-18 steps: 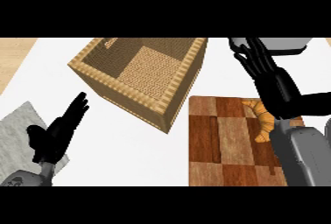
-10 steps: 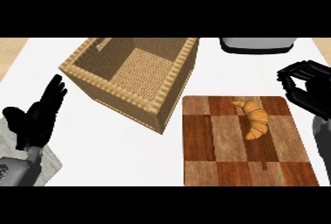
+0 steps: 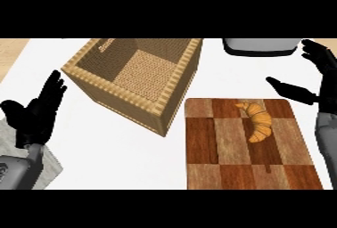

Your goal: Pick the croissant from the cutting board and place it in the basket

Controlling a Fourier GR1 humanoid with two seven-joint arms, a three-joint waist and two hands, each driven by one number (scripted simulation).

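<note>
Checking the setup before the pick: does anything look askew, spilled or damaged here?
Nothing stands out. The croissant lies whole on the cutting board, the basket sits upright beside it, and nothing is spilled. Both the right hand and left hand are open, holding nothing.

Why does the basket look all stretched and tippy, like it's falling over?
In the head view, the camera looks steeply down, so the basket leans and stretches; the cutting board widens toward the bottom too. The croissant stays clear.
</note>
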